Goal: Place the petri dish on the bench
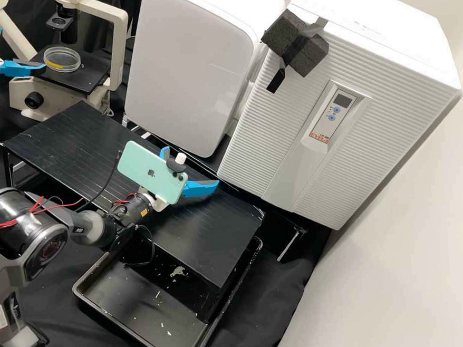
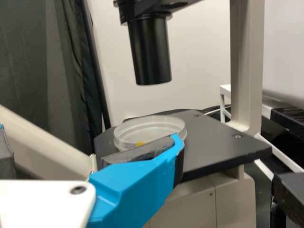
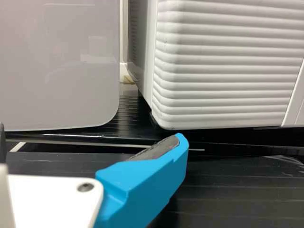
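Your left gripper (image 1: pixel 22 49): spread; petri dish (image 1: pixel 63 60) near one fingertip, on microscope stage (image 1: pixel 83 81). Your right gripper (image 1: pixel 191 168): spread; black bench (image 1: pixel 209 238) below it, ribbed unit (image 1: pixel 262 155) ahead.

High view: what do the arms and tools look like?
The right arm is dark grey and black, with red and black cables. Left tool and right tool have white bodies, bright blue fingers and dark pads; a mint-green phone is mounted on the right.

Right gripper (image 1: pixel 191 167) is showing bright blue fingers (image 1: pixel 201 188). Phone (image 1: pixel 149 174) is presenting mint green. Cabinet (image 1: pixel 270 128) is displaying white ribbing. Clear petri dish (image 1: pixel 63 58) is bearing a yellow patch (image 1: pixel 54 63).
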Robot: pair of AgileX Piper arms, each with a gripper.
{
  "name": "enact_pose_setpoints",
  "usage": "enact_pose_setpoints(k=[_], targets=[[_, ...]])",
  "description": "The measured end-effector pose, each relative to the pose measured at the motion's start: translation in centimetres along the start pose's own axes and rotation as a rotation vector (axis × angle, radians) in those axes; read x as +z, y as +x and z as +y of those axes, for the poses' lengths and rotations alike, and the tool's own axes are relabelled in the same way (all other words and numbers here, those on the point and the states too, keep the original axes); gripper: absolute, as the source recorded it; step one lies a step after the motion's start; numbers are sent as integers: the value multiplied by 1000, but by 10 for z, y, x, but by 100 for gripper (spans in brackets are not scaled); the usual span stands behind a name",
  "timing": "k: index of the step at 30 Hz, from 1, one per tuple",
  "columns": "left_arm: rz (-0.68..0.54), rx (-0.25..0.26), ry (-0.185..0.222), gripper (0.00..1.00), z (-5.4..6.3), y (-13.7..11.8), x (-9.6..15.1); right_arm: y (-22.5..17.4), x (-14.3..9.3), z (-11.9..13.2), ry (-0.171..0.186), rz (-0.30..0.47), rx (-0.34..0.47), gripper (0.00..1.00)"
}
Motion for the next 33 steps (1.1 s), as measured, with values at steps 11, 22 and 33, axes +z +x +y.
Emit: enact_pose_setpoints(k=[11, 22, 33], targets=[[-33, -20, -98, 100, 6, 31, 4, 0, 0, 0, 0, 0, 0, 100], [-60, -93, -96, 100, -17, 51, 14, 0, 0, 0, 0, 0, 0, 100], [-64, -111, -97, 100, -30, 59, 14, 0, 0, 0, 0, 0, 0, 100]])
